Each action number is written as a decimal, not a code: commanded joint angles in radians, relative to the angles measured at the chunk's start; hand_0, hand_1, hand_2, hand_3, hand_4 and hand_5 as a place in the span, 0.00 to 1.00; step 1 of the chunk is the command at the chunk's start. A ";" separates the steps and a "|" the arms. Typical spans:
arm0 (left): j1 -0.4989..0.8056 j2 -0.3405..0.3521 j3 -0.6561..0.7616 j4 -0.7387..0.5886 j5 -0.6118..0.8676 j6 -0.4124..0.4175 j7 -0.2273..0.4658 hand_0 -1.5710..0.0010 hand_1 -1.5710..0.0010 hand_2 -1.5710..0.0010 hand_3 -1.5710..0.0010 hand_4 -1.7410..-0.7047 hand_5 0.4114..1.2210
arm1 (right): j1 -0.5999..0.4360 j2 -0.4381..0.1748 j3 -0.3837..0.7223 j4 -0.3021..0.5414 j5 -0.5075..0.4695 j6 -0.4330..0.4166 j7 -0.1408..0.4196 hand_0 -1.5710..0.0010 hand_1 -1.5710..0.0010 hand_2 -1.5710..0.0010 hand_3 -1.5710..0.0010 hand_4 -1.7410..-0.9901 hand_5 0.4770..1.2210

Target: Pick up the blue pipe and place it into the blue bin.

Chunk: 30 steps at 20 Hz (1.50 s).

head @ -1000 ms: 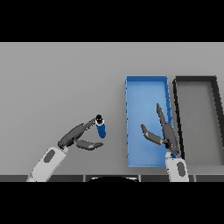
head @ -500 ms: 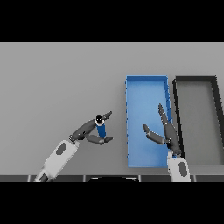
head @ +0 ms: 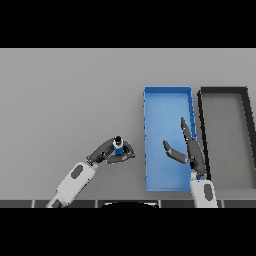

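Note:
The blue pipe (head: 118, 147), a short blue cylinder with a dark cap, stands upright on the grey table just left of the blue bin (head: 150, 100). My left hand (head: 107, 152) has its fingers and thumb curled round the pipe from the left and below. The right hand (head: 188, 149) hovers over the right part of the blue bin, fingers straight and thumb spread, holding nothing. The bin is a long shallow blue tray lying lengthwise away from me.
A black bin (head: 246, 91) of similar shape lies right beside the blue one, at the table's right. Grey table surface (head: 65, 95) stretches to the left and far side.
My left hand has moved right toward the blue bin and closed round the pipe. The right hand has barely shifted.

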 commanded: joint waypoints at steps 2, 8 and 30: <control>0.006 0.004 -0.006 -0.007 -0.017 0.016 -0.033 0.18 0.15 0.14 0.19 0.09 0.88 | 0.008 -0.002 -0.001 0.007 0.004 -0.001 -0.025 1.00 1.00 1.00 1.00 0.73 0.17; 0.015 -0.022 -0.010 -0.119 0.002 0.060 -0.077 0.05 0.04 0.04 0.09 0.02 0.97 | -0.003 -0.007 -0.005 0.007 0.009 -0.006 -0.020 1.00 1.00 1.00 1.00 0.74 0.17; -0.042 -0.025 -0.039 -0.241 -0.002 0.046 0.082 0.00 0.00 0.00 0.05 0.00 1.00 | -0.059 -0.111 -0.049 -0.109 -0.298 0.234 -0.036 1.00 1.00 1.00 1.00 0.68 0.13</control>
